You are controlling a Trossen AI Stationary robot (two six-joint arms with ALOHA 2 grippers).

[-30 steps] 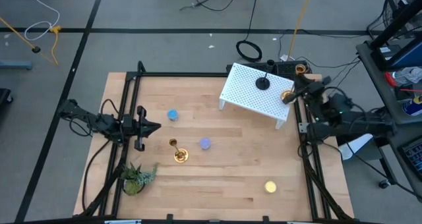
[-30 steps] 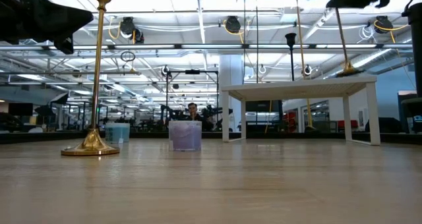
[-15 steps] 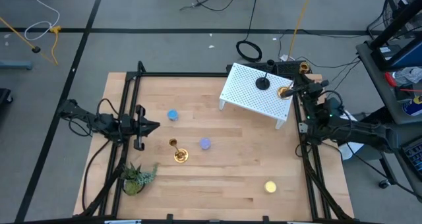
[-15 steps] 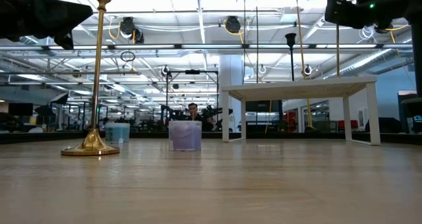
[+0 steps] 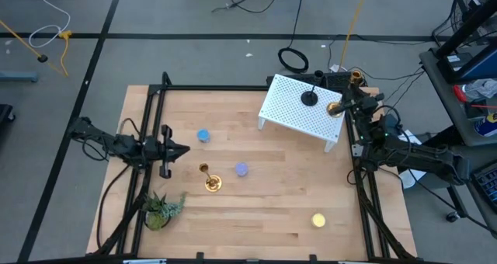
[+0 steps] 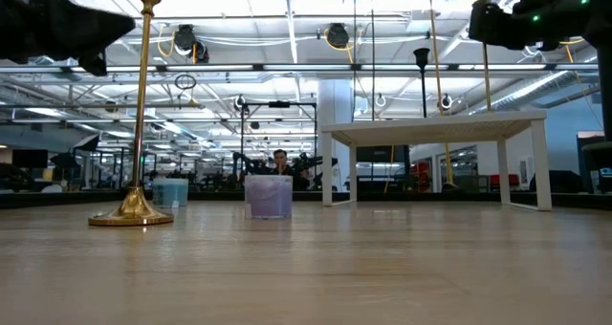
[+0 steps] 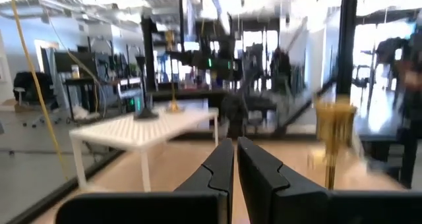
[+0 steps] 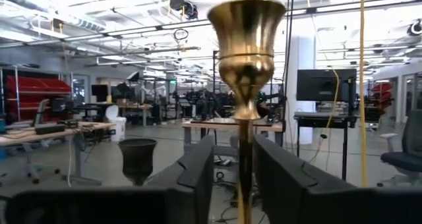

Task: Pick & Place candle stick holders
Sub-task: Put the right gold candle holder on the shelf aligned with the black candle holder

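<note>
Right gripper (image 5: pixel 347 106) at the table's two o'clock: its dark fingers (image 8: pixel 198 168) stand apart around the slim stem of a shiny brass holder (image 8: pixel 246 66), upright on the white perforated stand (image 5: pixel 299 109) beside the matte black holder (image 5: pixel 309 98). Left gripper (image 5: pixel 177 149) waits at nine o'clock, fingers together, near the second brass holder (image 5: pixel 210 180) on the wooden table (image 5: pixel 272 210).

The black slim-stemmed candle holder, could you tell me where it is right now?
In the high view, the black candle holder stands on the white perforated stand at the table's far right, beside a brass candle holder.

Brass (image 5: pixel 335 109), black holder (image 5: pixel 309 99) upright; others prob. upright.
</note>
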